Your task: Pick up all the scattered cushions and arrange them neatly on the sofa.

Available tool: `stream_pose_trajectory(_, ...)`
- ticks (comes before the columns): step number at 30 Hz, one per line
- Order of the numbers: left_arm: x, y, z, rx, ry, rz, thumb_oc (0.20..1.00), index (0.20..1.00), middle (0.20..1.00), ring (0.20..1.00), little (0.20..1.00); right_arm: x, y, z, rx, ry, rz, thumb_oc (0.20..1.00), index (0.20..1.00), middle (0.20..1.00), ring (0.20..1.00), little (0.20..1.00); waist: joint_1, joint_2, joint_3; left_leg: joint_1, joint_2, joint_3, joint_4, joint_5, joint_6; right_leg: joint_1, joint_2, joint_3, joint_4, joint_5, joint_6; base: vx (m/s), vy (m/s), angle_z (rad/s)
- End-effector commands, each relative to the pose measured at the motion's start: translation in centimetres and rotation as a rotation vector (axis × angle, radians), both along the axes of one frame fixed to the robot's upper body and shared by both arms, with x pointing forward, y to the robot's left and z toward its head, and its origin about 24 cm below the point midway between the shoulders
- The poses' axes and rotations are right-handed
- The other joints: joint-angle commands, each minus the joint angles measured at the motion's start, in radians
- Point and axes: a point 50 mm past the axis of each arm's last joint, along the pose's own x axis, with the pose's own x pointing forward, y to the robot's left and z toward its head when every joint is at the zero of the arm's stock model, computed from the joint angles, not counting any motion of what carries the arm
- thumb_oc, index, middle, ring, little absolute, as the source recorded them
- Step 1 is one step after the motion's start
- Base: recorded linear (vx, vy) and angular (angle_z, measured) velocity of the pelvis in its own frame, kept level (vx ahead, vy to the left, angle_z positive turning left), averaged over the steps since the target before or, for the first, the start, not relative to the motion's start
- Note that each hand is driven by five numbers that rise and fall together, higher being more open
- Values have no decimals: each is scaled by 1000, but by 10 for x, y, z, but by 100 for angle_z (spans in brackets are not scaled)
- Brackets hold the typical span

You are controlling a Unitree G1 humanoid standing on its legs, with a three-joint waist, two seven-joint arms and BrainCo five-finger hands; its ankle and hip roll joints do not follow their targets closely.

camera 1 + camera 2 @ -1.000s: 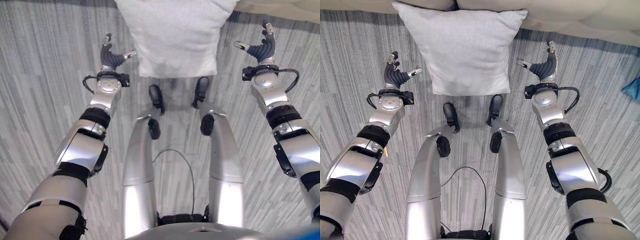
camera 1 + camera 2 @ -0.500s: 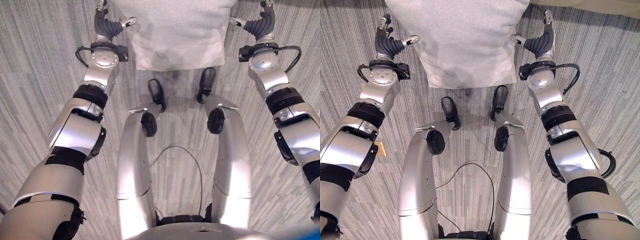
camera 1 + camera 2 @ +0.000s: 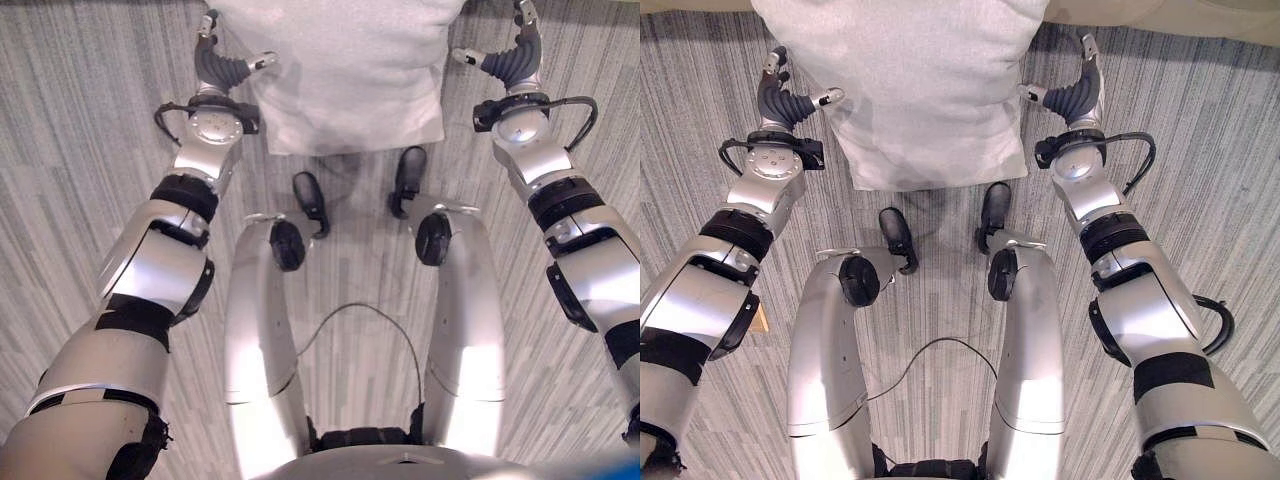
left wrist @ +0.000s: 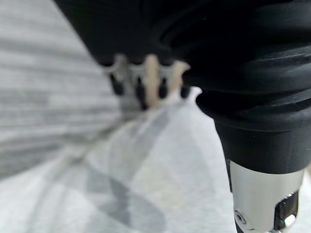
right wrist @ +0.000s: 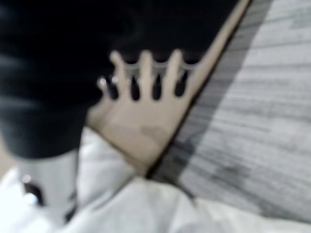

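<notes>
Looking down, we see a pale grey cushion [image 3: 910,90] lying on the striped grey floor [image 3: 1220,180], and we take the cushion as our landmark. Its far edge reaches the foot of the beige sofa [image 3: 1160,12], which runs along the far side of the floor.

Our left hand [image 3: 780,95] hangs just beside the cushion's left edge. Its fingers are straight and spread, pointing away from us toward the sofa, and the thumb [image 3: 826,98] reaches out sideways to the cushion's edge. We cannot tell whether the thumb tip touches the fabric or stops just short. In the left wrist view the dark fingertips [image 4: 141,92] sit in a row past the cover, with the cushion's cloth [image 4: 146,184] close under the hand.

Our right hand [image 3: 1080,95] mirrors this at the cushion's right edge, fingers straight and spread wide, thumb [image 3: 1033,95] turned in toward the cushion. The right wrist view shows its fingers [image 5: 146,73] extended toward the sofa's base [image 5: 141,126], the cushion's corner [image 5: 146,208] near below them.

Neither hand grips anything.
</notes>
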Motion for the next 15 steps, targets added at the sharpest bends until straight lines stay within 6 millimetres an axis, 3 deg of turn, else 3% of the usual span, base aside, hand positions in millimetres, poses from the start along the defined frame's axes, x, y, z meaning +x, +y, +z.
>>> stream_pose_trajectory(1,0,11,6,-79,-14,37,1000,1000,1000,1000,1000,-1,5,14,13,-41,19,1000,1000,1000,1000,1000,2,20,-10,5,-36,-117,-79,51,-57,98,-13,46,-26,-41,87,0,0,0)
stream_pose_trajectory(11,3,-31,37,-132,-96,-138,1000,1000,1000,1000,1000,3,29,27,43,-41,84,1000,1000,1000,1000,1000,1,15,-10,5,-32,-127,-108,71,-68,98,-12,51,-56,-15,99,-1,-5,-1)
stream_pose_trajectory(15,3,-61,46,-159,-119,-218,1000,1000,1000,1000,1000,5,52,31,44,-32,131,1000,1000,1000,1000,1000,9,23,-10,5,-31,-130,-104,78,-70,98,-9,47,-48,-11,101,0,0,0)
